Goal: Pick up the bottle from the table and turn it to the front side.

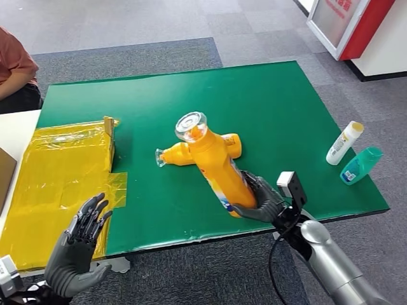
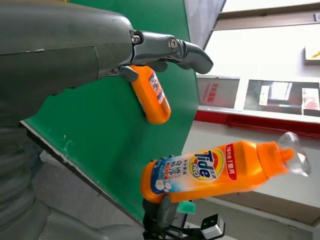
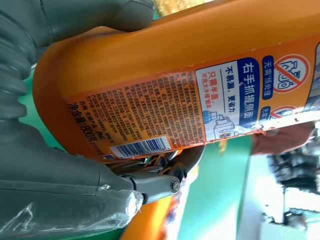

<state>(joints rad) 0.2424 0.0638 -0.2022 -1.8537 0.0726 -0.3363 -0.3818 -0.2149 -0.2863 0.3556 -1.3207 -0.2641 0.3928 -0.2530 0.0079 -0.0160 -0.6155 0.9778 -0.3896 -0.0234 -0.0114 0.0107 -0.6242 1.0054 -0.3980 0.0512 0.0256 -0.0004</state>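
Bottle (image 1: 218, 166), orange with a clear cap, is lifted off the green tabletop (image 1: 288, 114) near its front edge, tilted with the cap up, its base gripped by the right hand (image 1: 259, 202). The left wrist view shows its front label reading "Tide PRO" beside Chinese text; the right wrist view shows the back label, a barcode, "800" and small print too fine to read. The bottle's base is in view beside the fingers. A second orange bottle (image 1: 192, 152) lies flat behind it, partly covered. The left hand (image 1: 79, 244) hovers open, fingers spread, above yellow sheet (image 1: 57, 171) at the left edge. A white bottle (image 1: 343, 142) and teal bottle (image 1: 360, 164) stand near the right edge, labels unreadable.
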